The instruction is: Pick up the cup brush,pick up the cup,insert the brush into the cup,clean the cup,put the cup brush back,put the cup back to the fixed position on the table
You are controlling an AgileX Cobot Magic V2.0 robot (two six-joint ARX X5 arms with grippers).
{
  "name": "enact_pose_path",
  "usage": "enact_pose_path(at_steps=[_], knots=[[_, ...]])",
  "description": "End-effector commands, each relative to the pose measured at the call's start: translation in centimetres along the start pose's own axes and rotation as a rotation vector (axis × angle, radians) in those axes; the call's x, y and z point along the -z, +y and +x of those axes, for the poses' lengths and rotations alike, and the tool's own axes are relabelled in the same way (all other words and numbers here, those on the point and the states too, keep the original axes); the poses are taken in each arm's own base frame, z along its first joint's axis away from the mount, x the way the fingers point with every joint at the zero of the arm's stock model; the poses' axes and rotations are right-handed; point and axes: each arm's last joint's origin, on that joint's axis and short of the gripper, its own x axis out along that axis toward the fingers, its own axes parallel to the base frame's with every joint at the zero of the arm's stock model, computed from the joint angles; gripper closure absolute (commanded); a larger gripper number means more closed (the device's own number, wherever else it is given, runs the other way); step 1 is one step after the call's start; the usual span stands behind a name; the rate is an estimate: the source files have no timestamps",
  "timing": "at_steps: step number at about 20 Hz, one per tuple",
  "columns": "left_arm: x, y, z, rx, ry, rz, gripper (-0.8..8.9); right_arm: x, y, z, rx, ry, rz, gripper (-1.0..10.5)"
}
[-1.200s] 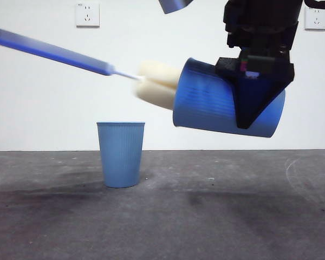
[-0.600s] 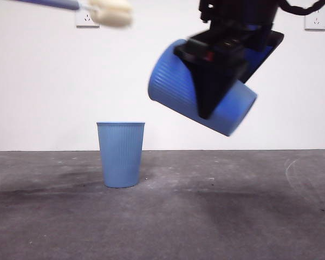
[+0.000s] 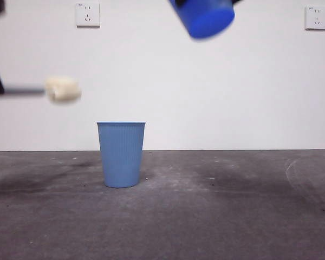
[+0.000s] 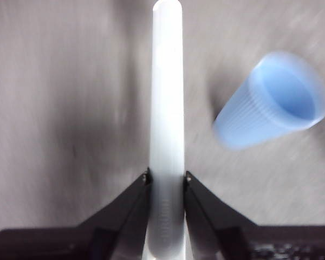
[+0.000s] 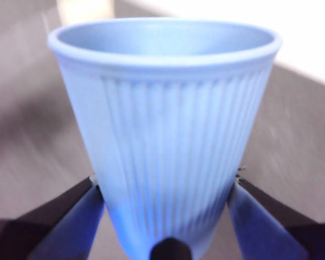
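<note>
The table is a flat dark grey surface with pale scuffs, and it fills the lower part of the front view below a white wall that carries two sockets near the top. One blue ribbed cup, the spare cup, stands upright on the table left of centre, its rim level and its mouth open upward; the left wrist view shows the same cup from above, beside the brush handle but well apart from it. The held cup hangs high at the top edge of the front view, right of centre, blurred, well above the table and well apart from the standing cup; only its lower part shows there. In the right wrist view the right gripper has its two jaws closed against the ribbed sides of this cup, one on each side near the base, with the rim toward the top of the picture. The cup brush is in the air at the left edge of the front view, its handle roughly level and its cream sponge head pointing toward the centre, higher than the rim of the standing cup and off to its left. In the left wrist view the left gripper clamps the pale handle between its two jaws, which sit narrow against both sides of it.
</note>
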Motion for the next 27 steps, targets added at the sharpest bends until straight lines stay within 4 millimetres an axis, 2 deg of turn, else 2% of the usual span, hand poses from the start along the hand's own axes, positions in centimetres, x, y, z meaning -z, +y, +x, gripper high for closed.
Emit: enact_pose_path(at_steps=[1, 6, 9, 13, 19, 27], knots=[[0.5, 0.2, 2.3, 0.019, 0.023, -0.055, 8.22, -0.8, -0.2, -0.7, -0.027, -0.073, 0.056, 9.6], [0.8, -0.2, 6.8, -0.017, 0.068, -0.079, 8.22, -0.6, -0.2, -0.8, -0.028, -0.06, 0.053, 9.6], [1.3, -0.9, 8.7, -0.055, 0.074, -0.055, 8.22, -0.6, -0.2, -0.8, -0.028, -0.058, 0.051, 9.6], [1.7, -2.0, 10.4, -0.057, 0.048, -0.04, 8.22, -0.5, -0.3, -0.8, -0.027, -0.046, 0.045, 9.6], [3.1, -2.7, 12.7, -0.094, 0.09, -0.025, 8.22, -0.4, -0.3, -0.8, -0.019, -0.042, 0.042, 9.6], [4.1, -2.5, 14.6, -0.129, 0.11, -0.042, 8.22, 0.0, -0.3, -0.8, -0.016, 0.0, 0.019, 9.6]])
